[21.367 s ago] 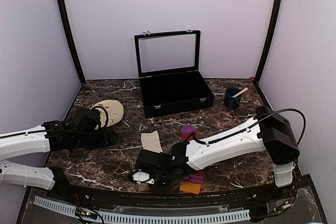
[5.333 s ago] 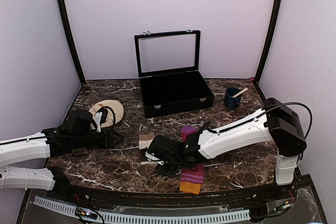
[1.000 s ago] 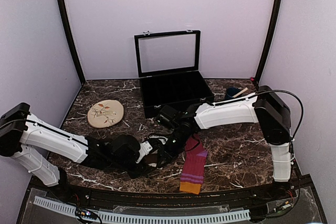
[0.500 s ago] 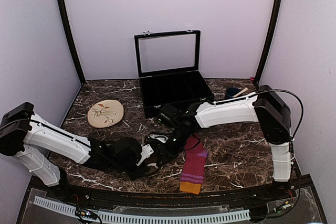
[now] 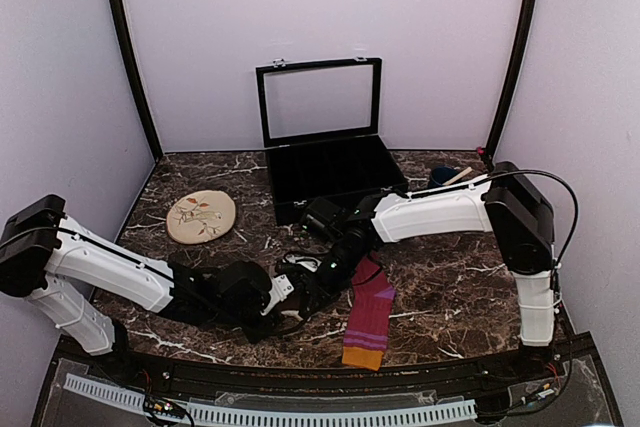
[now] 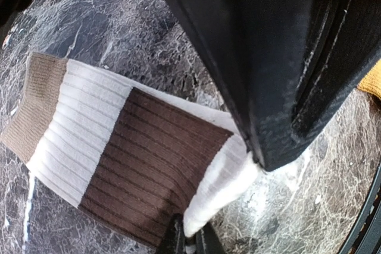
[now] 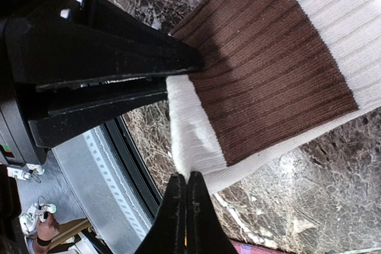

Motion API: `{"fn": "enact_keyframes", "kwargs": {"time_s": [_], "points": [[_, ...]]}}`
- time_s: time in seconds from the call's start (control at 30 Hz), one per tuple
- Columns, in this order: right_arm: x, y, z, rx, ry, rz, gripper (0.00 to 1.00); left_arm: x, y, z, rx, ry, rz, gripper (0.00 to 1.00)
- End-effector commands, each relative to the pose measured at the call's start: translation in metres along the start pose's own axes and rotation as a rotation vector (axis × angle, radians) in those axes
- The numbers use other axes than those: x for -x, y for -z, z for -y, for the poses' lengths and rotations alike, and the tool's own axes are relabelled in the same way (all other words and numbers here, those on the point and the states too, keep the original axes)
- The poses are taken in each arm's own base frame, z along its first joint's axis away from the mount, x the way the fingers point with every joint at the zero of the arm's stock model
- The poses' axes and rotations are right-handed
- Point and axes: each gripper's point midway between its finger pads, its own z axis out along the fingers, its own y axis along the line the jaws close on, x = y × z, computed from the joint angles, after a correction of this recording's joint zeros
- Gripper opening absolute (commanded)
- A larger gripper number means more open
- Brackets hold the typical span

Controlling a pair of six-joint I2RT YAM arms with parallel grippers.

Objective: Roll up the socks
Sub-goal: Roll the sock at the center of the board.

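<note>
cream sock (image 6: 107, 147) flat on marble table (image 5: 450, 277), front centre, white end lifted a bit. left gripper (image 6: 189, 230) fingers pinching that white end. right gripper (image 7: 187, 179) fingers pressed tight together, nipping edge of same end, the 2 grippers nearly touching. magenta sock (image 5: 368, 312) flat just to the right, orange cuff toward front edge.

This looks like a robotics test booth. Plain lilac walls (image 5: 320, 7) close in a dark marbled surface (image 5: 450, 277) on three sides, and black poles (image 5: 128, 57) run up the corners. A white left arm (image 5: 100, 267) and right arm (image 5: 435, 212) are bolted by a slotted cable track (image 5: 270, 412) along the near edge.
</note>
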Motion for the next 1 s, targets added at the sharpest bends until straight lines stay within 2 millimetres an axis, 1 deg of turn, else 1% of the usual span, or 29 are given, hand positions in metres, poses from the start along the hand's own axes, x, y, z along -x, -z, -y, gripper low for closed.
{"fn": "enact_keyframes", "kwargs": {"time_s": [0.0,0.17,0.27,0.4,0.57,0.77,0.97], "points": [[0.005,0.006,-0.001,0.015,0.014,0.016,0.00,-0.001,0.000,0.004,-0.018,-0.026,-0.030,0.06],[0.000,0.005,0.007,-0.005,0.002,0.015,0.00,-0.002,0.001,0.013,-0.067,-0.035,-0.054,0.03],[-0.001,0.006,0.012,-0.017,-0.007,0.018,0.03,-0.006,0.003,0.019,-0.105,-0.040,-0.087,0.02],[-0.002,0.008,0.019,-0.031,-0.010,0.027,0.16,-0.011,0.005,0.028,-0.166,-0.045,-0.137,0.01],[-0.001,0.012,0.025,-0.036,-0.015,0.049,0.27,-0.011,0.009,0.030,-0.209,-0.024,-0.171,0.01],[0.005,0.023,0.030,-0.035,-0.033,0.114,0.31,-0.007,0.011,0.029,-0.255,-0.001,-0.207,0.01],[0.014,0.040,0.046,-0.066,-0.053,0.195,0.32,-0.001,0.011,0.028,-0.315,0.031,-0.248,0.01]]}}
